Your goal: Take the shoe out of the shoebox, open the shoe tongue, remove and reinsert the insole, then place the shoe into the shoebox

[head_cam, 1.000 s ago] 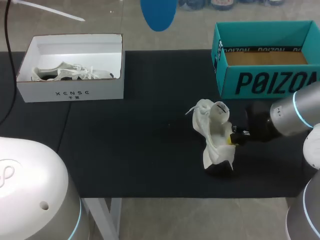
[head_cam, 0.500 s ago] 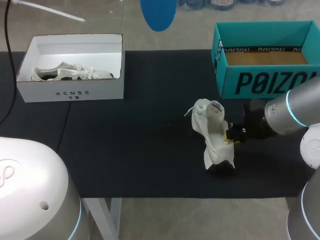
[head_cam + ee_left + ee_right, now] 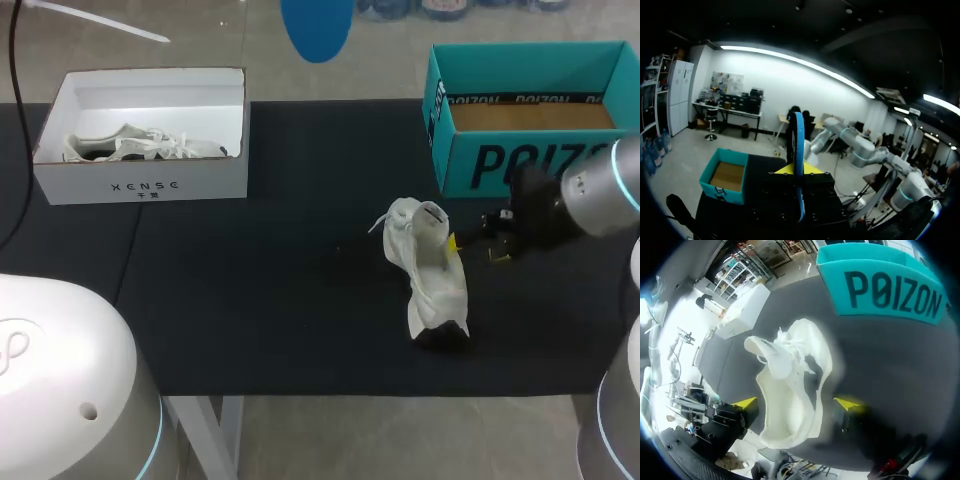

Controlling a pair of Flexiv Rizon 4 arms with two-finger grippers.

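Overhead view of a bench (image 3: 300, 410) covered by a black mat (image 3: 300, 280); a white shoe (image 3: 430, 275) lies on the mat right of centre, outside and just in front of the open teal shoebox (image 3: 530, 110) at the far right; its mouth gapes and its tongue flap stands up at the lace end, laces trailing loose; the right fingers (image 3: 497, 256) hover just beside the shoe's right flank, spread apart and grasping nothing; from the right wrist, the right fingers (image 3: 847, 404) show their yellow tips on either side of the shoe (image 3: 790, 390), and whether a tip brushes the fabric cannot be told; the left fingers (image 3: 811, 170), raised well above the bench, are clenched on a thin blue insole (image 3: 798, 160) seen edge-on, whose rounded end shows at the far edge overhead (image 3: 317, 25); a white box (image 3: 140, 170) at far left holds a second shoe (image 3: 140, 145). The white shoe is probably light, with a soft upper that collapses under a pinch and a floppy tongue; the sole and heel cup look stiffer, so a grip across the heel collar or side wall should hold best; loose laces could snag; the insole seems bendy and should be fed in toe-first.
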